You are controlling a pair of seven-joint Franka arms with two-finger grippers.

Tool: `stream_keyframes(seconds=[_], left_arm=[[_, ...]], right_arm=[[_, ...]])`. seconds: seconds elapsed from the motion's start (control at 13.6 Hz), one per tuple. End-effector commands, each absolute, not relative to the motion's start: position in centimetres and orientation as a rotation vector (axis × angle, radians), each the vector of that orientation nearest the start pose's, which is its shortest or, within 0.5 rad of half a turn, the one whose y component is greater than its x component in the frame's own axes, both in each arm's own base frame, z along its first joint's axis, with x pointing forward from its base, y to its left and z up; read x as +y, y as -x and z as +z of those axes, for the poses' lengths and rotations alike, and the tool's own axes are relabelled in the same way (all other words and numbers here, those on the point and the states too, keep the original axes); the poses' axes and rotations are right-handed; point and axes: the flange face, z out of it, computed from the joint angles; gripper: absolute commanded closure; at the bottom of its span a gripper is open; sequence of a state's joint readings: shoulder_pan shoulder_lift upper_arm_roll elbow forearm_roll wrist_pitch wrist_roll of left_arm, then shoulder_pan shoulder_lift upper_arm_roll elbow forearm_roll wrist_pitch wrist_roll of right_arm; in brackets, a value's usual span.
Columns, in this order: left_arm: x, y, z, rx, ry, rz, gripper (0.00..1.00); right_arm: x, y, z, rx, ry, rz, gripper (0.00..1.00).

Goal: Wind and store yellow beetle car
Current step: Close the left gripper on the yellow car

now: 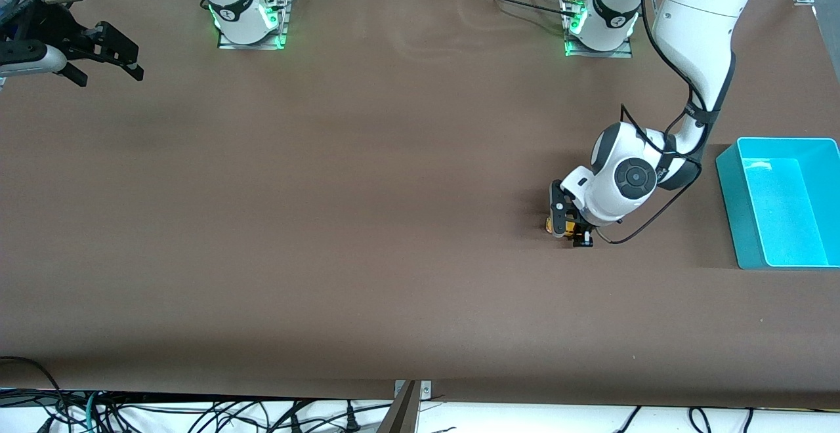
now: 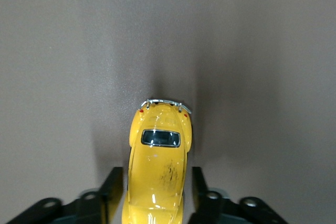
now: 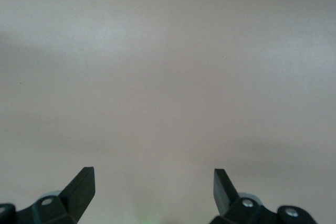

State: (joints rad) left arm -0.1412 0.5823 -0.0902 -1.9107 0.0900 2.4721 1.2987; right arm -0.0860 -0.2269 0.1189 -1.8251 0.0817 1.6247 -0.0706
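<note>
The yellow beetle car (image 2: 157,156) is tiny, with a dark window and a chrome bumper, and it rests on the brown table. In the front view only a bit of yellow (image 1: 568,226) shows between the fingers. My left gripper (image 1: 569,231) is down at the table toward the left arm's end, and its black fingers (image 2: 114,182) are closing on the car's sides. It also shows in the left wrist view (image 2: 156,176). My right gripper (image 1: 108,73) waits open and empty in the air at the right arm's end; its wrist view (image 3: 153,182) shows only bare table.
A turquoise open bin (image 1: 732,203) stands at the left arm's end of the table, beside the left gripper. The two arm bases (image 1: 249,13) stand along the table's edge farthest from the front camera.
</note>
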Motion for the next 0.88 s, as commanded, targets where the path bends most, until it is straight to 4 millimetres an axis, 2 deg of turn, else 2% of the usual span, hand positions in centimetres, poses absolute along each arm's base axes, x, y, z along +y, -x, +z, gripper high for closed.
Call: stream_keyframes(seconds=[0.0,0.15,0.22,0.37,0.59,0.73,0.81], left_arm=[[-13.8,-61.2,19.2,2.26,2.164,0.019,0.87],[-12.9,-61.7,20.4,2.237,2.176,0.009,0.87],[-11.6,-62.0,22.4,2.2,2.203,0.005,0.87],[-9.2,-61.9,25.2,2.121,2.314,0.082,0.88],[-1.1,-63.0,30.3,1.91,2.488,0.105,0.89],[5.0,-63.3,33.0,1.787,2.585,0.125,0.89],[9.0,-63.2,34.2,1.718,2.644,0.152,0.89]], right_arm=[[3.3,-48.1,62.9,-0.136,3.079,-0.055,0.0],[3.3,-48.1,62.9,-0.136,3.079,-0.055,0.0],[3.3,-48.1,62.8,-0.134,3.079,-0.053,0.0],[3.3,-48.1,62.8,-0.134,3.079,-0.053,0.0],[3.3,-48.1,62.8,-0.134,3.081,-0.053,0.0],[3.3,-48.2,62.7,-0.134,3.081,-0.053,0.0],[3.3,-48.2,62.7,-0.134,3.081,-0.053,0.0]])
